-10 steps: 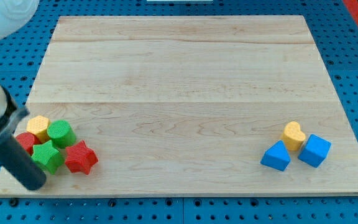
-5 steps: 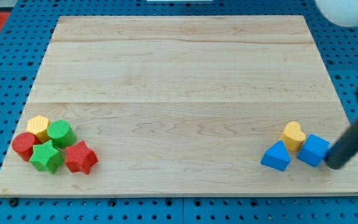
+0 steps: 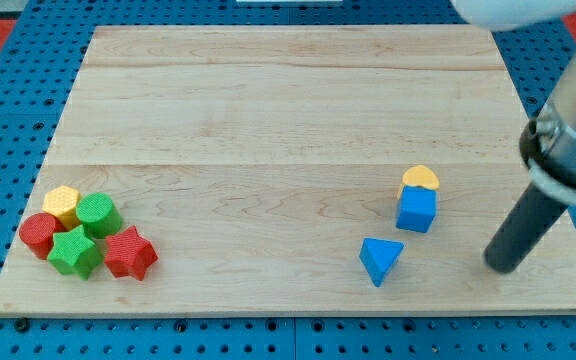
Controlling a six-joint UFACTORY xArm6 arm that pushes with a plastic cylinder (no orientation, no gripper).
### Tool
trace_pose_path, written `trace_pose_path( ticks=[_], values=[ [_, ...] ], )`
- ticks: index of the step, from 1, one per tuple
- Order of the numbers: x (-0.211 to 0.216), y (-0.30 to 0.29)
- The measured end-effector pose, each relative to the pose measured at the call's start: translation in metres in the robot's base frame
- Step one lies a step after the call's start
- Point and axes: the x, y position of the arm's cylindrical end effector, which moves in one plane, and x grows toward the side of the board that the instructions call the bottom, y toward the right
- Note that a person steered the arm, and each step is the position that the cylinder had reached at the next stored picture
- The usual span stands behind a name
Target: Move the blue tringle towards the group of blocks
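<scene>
My tip [image 3: 505, 266], a plain rod with no claw to open or close, rests on the surface at about three o'clock from the blue triangle [image 3: 380, 259], with the group of blocks [image 3: 86, 236] far off toward nine o'clock.

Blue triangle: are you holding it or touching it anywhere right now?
Nothing is held. My tip stands clear on the view's right of the blue triangle, touching no block.
</scene>
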Motion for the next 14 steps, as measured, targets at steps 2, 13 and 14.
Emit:
trace_pose_path(
  ticks=[2, 13, 14],
  values=[
    [-0.026, -0.172],
    [-0.046, -0.23],
    [-0.028, -0.216]
  ],
)
